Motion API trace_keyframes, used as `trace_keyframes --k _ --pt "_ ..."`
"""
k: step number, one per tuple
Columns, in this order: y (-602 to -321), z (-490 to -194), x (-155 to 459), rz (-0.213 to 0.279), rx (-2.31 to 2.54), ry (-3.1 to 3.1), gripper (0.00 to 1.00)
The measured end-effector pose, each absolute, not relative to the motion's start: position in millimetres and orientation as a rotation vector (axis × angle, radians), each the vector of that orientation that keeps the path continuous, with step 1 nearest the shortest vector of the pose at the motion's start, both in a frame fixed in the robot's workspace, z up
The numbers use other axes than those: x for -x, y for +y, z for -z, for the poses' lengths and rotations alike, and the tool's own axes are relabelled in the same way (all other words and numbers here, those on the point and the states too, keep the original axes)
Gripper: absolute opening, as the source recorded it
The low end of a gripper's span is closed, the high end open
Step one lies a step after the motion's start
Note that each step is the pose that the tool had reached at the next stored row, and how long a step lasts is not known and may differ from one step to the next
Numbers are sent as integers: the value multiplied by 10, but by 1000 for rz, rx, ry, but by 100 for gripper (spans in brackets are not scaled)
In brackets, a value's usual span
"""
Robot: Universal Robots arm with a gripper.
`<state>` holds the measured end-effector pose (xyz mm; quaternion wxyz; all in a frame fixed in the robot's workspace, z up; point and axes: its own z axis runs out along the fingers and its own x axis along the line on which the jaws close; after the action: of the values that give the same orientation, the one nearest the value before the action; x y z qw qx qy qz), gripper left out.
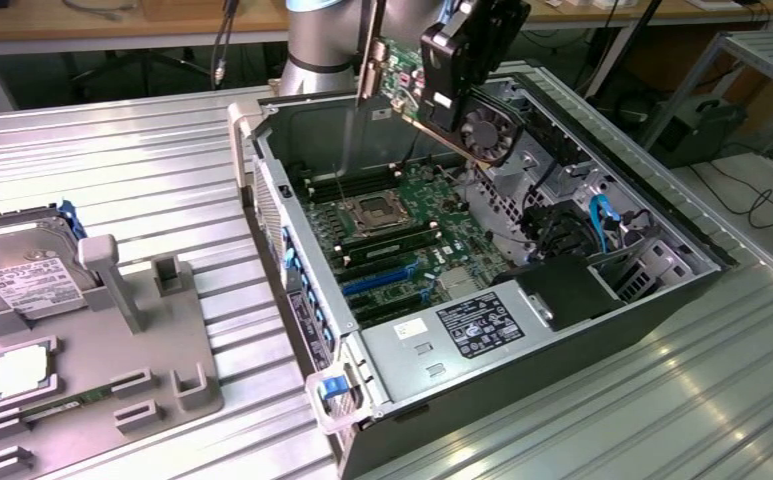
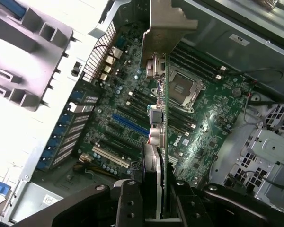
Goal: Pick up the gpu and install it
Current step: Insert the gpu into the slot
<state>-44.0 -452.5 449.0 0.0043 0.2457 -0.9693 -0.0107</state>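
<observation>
My gripper [image 1: 470, 60] is shut on the gpu [image 1: 429, 100], a green circuit card with a round black fan and a silvery bracket strip [image 1: 370, 50] on one end. The card hangs tilted in the air above the back of the open computer case [image 1: 400, 350]. In the wrist view the gpu [image 2: 162, 109] appears edge-on between my dark fingers [image 2: 128, 203], its bracket [image 2: 168, 23] at the far end. Below it lies the motherboard [image 2: 203, 118] with a blue slot [image 2: 130, 124] and the CPU socket [image 2: 182, 87]. The card is well clear of the board.
A grey fixture tray [image 1: 146, 350] stands at the exterior view's left, carrying a silver hard drive [image 1: 26, 275] and a slim memory stick [image 1: 59, 408]. Drive cages and blue cables [image 1: 600, 230] crowd the case's right side. The ribbed metal table [image 1: 133, 170] surrounds everything.
</observation>
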Motion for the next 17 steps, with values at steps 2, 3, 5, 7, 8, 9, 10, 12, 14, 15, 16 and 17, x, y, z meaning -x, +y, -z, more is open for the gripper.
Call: trace_keyframes --k 2,3,5,7,8,9,10,12,14,15,16,17 --pt "-4527 -4491 440 33 -808 -3026 28" --pt "-4527 -4491 440 33 -816 -3024 28" --pt "-4528 -4491 441 33 -836 -3019 28" --pt "-4528 -4491 441 33 -862 -3011 28" --pt "-4528 -4491 442 33 -875 -3007 28" --pt "-4528 -4491 442 33 -886 -3004 28" --pt "-4528 -4490 442 33 -898 -3000 28" --pt "-4528 -4491 442 33 -931 -2990 28" --pt "-4528 -4490 442 32 -956 -2982 28" --pt "-4528 -4490 442 32 -969 -2977 28" --pt "-4528 -4491 442 32 -981 -2973 28" --pt "-4528 -4491 441 32 -993 -2969 28"
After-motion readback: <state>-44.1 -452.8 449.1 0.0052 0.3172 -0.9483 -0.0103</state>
